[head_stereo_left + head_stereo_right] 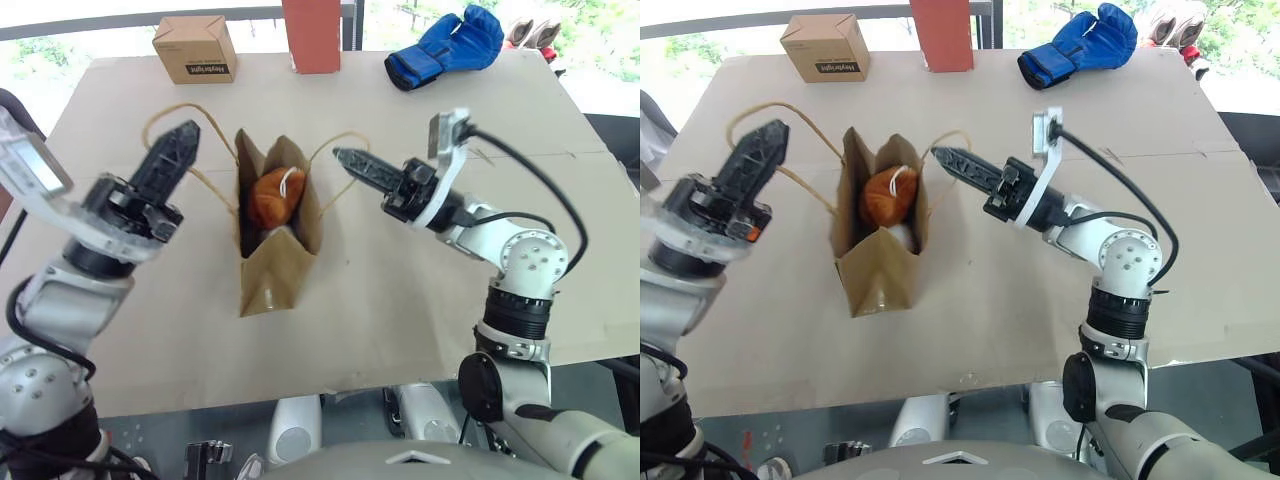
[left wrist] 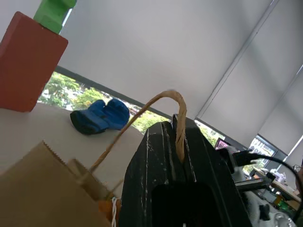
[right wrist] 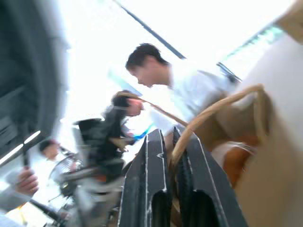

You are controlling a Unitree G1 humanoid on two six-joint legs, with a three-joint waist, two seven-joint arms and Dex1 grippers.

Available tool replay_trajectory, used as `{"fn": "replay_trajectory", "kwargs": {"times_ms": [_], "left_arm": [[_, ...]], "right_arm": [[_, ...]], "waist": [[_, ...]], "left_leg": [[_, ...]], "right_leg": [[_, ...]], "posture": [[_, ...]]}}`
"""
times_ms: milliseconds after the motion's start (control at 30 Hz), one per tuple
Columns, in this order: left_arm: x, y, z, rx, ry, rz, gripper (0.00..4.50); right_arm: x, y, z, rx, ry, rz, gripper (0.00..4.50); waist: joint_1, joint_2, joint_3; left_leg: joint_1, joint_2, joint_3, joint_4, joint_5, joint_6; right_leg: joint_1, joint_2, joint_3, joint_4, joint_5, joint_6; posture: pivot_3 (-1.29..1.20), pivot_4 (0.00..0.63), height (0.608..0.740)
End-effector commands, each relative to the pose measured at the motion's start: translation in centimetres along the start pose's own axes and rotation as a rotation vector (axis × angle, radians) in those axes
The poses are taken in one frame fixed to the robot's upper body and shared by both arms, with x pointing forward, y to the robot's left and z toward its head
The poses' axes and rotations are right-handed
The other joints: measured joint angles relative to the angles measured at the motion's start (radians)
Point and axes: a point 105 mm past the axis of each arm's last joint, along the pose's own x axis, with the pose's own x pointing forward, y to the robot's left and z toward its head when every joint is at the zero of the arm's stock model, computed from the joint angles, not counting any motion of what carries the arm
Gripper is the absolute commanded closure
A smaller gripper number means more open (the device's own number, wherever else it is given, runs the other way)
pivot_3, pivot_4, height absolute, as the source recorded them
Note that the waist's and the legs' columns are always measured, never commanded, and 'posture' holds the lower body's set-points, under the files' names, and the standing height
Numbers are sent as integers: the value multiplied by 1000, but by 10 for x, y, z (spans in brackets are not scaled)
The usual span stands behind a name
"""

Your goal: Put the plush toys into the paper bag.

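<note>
With both handles pinched, the brown kraft paper bag (image 1: 272,250) stands open on the bench (image 1: 400,320) holding the toys.

Inside its mouth sits the lumpy orange-brown plush toy (image 1: 275,197), with a bit of the white plush toy (image 1: 902,236) showing just below it. The left hand (image 1: 178,145) is clamped shut on one tan twisted-cord handle (image 2: 177,125); the right hand (image 1: 350,160) is closed around the other handle (image 3: 208,116). Along the far edge lie a small printed cardboard box (image 1: 195,48), a red block (image 1: 312,35) and a blue padded glove (image 1: 445,45).
</note>
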Motion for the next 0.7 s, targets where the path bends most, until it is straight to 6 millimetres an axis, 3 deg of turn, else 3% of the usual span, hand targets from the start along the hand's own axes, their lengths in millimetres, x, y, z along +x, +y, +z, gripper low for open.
{"fn": "replay_trajectory", "kwargs": {"times_ms": [33, 133, 300, 367, 400, 467, 533, 567, 633, 700], "left_arm": [[3, -1, 17, 41, -34, -41, 4500], [11, 14, 9, 101, 20, -18, 4500], [19, 34, -30, 186, 179, -9, 4500], [15, 35, -26, 190, 184, -44, 4500], [13, 36, -23, 200, 184, -52, 4155], [8, 38, -16, 214, 184, -50, 3467], [0, 39, -11, 208, 199, -45, 2499], [-5, 38, -9, 196, 211, -44, 2257], [-17, 37, -7, 175, 242, -48, 1205], [-31, 34, -7, 163, 288, -60, 306]], "right_arm": [[0, 28, 17, -64, -32, 72, 4455], [-7, 27, 16, -177, 35, -12, 4455], [-20, 16, 1, -322, 146, -135, 4455], [-22, 14, 1, -416, 177, -172, 3914], [-23, 17, -1, -435, 194, -160, 3618], [-27, 23, -5, -467, 231, -139, 2603], [-37, 26, -8, -507, 287, -139, 1604], [-43, 28, -9, -519, 315, -141, 1333], [-54, 31, -9, -523, 349, -138, 273], [-61, 37, -8, -517, 373, -121, 217]], "waist": [[-1, 0, 0], [1, 1, 0], [-1, 1, 0], [-7, 2, 1], [-8, 2, 1], [-7, 2, 1], [-4, 2, 1], [-4, 2, 1], [-4, 1, 1], [-4, 1, 1]], "left_leg": [[0, 0, 0, 0, 0, 0], [0, 0, 0, 0, 0, 0], [0, 0, 1, -1, 0, 0], [-1, 0, 2, -1, 0, 0], [0, 0, 3, -2, 0, 0], [0, 0, 3, -2, 0, 0], [0, 0, 3, -3, 0, 0], [0, 0, 3, -3, 0, 0], [0, 0, 4, -4, 0, 0], [0, 0, 5, -3, 0, 0]], "right_leg": [[0, 0, 0, 0, 0, 0], [0, 0, 0, 0, 0, 0], [0, 0, 0, -1, 0, 0], [-2, 0, 2, -1, 0, 0], [-2, 0, 3, -1, 0, 0], [-2, 0, 2, -1, 0, 0], [-2, 0, 2, -1, 0, 0], [-2, 0, 2, -1, 0, 0], [-2, -2, 3, -2, 0, 0], [-2, -3, 3, -3, 0, 0]], "posture": [[0, 150, 740], [0, 150, 740], [0, 150, 740], [0, 150, 740], [0, 150, 740], [0, 150, 740], [0, 150, 740], [0, 150, 740], [0, 150, 740], [0, 150, 740]]}}
